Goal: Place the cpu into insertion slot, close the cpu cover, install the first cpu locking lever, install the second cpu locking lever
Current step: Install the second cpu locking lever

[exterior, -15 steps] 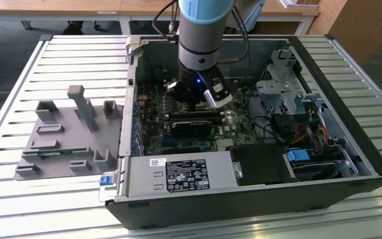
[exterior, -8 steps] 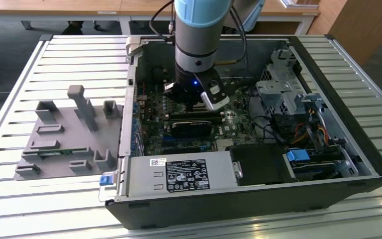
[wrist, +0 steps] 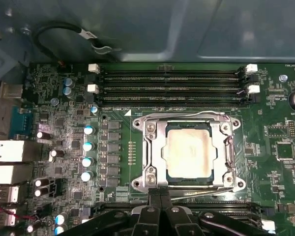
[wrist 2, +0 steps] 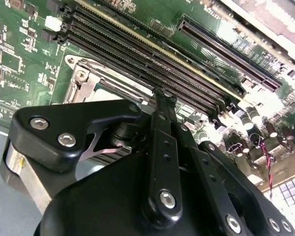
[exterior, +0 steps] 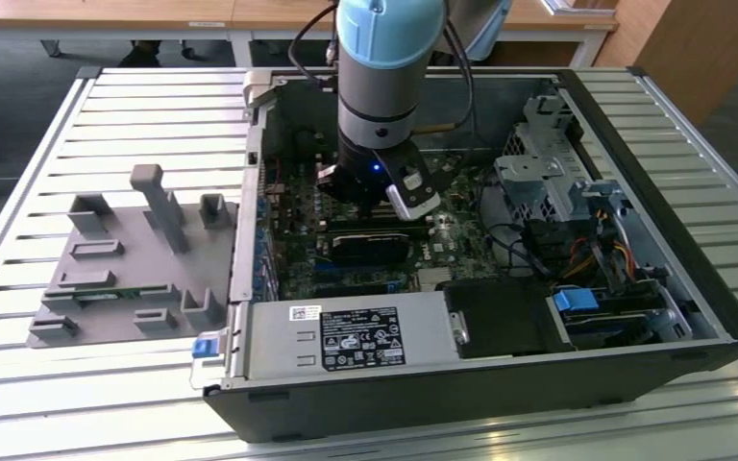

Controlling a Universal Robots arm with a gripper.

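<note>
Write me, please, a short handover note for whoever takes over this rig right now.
Gripper: black fingers shut, nothing visibly held, tips at the socket's edge.
Things: the flat square silver-grey cpu sits in the square black insertion slot on the green motherboard. The thin silver metal cpu cover lies down over it.
Done: cpu placed, cover closed.
Left: the thin metal lever rod beside the fingertips looks angled off the frame, probably unlatched. I cannot tell whether the adjoining side's lever is latched.
</note>
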